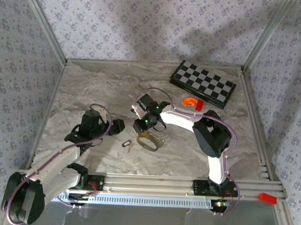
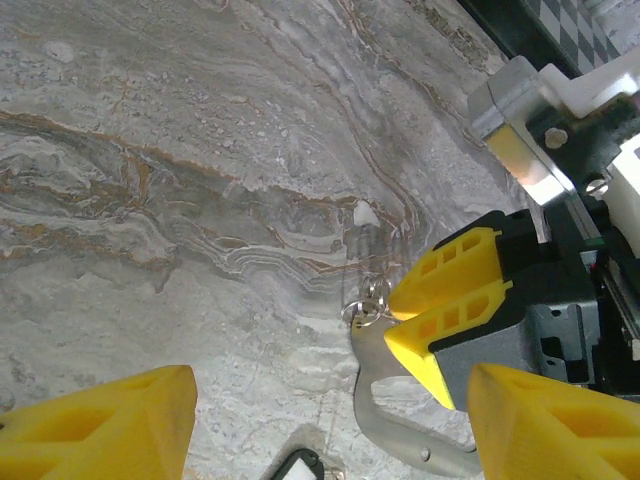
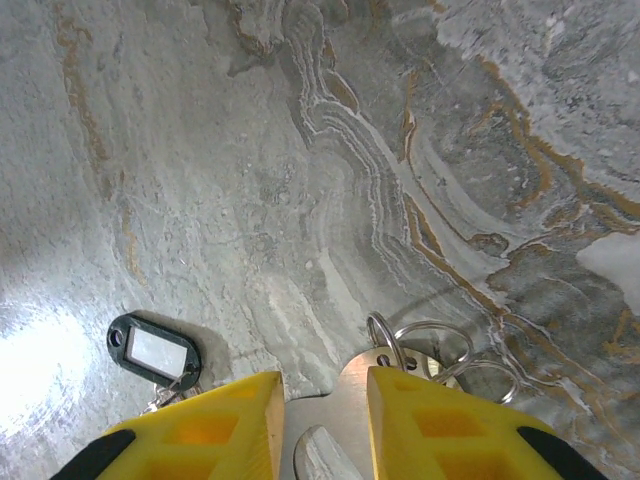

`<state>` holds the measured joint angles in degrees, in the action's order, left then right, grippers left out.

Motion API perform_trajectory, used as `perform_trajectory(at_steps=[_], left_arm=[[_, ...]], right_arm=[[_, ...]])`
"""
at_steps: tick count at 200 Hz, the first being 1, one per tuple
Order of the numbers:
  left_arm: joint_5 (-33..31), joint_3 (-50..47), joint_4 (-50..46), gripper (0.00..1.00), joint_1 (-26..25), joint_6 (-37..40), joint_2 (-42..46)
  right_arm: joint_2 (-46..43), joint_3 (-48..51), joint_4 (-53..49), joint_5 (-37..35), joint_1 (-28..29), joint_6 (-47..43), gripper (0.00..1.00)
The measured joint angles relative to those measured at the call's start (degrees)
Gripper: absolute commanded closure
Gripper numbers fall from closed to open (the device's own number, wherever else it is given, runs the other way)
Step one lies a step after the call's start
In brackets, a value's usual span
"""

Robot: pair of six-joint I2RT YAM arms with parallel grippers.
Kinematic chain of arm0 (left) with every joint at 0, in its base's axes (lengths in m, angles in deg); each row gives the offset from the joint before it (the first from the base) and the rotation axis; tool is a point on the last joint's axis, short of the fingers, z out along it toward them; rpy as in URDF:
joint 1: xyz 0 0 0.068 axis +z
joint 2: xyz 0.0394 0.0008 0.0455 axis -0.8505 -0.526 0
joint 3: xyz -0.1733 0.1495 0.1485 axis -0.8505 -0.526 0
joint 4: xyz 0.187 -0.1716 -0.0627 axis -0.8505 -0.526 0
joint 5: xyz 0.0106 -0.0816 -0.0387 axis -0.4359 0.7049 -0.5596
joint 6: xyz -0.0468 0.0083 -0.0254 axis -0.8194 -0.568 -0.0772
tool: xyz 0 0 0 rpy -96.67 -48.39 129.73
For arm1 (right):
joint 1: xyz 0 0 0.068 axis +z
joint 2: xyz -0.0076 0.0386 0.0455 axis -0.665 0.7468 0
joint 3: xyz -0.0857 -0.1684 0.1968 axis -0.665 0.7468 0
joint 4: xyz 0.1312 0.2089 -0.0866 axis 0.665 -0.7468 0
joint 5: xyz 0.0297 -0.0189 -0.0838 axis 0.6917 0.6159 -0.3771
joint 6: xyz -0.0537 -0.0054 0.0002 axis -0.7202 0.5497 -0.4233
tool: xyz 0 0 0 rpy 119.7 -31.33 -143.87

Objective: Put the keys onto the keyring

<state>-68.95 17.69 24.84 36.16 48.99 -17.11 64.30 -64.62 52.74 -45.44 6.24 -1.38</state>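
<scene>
Item: keyring [image 2: 368, 395], a pale silvery metal loop lying flat on the marbled table [image 1: 91, 89], about mid-table, with a cluster of small split rings [image 3: 435, 340] touching its end. Right gripper [image 3: 325, 390]: set down over that end of the keyring, yellow fingers [image 3: 430, 430] drawn in close on either side, the flat metal lying beneath them, not gripped between them. Left gripper [image 1: 118, 126]: just left of the keyring, well above the table, jaws spread wide with nothing between them but bare tabletop. Keys [image 3: 155, 350]: a small tag with a dark oval frame and a pale window, a short metal stub at one end, lying flat on the table near the keyring on its left, apart from it and not threaded on. Chessboard [image 1: 202, 84]: folded, well apart from the keyring, toward the far right corner. Orange curved plastic piece [image 1: 190, 101]: between the keyring and the chessboard, just beside the board's near edge.
</scene>
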Motion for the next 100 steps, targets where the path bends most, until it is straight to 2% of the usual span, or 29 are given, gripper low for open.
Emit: perform_trajectory(at_steps=[58,100], left_arm=[[0.0,-0.63,-0.02,0.28,0.37,0.0,1.44],[-0.02,-0.7,-0.2,0.29,0.48,0.0,2.34]], right_arm=[[0.92,-1.29,-1.36,-1.92,0.48,-1.16,0.7],[1.75,-1.9,-2.36,-3.58,0.98,-1.66,0.63]])
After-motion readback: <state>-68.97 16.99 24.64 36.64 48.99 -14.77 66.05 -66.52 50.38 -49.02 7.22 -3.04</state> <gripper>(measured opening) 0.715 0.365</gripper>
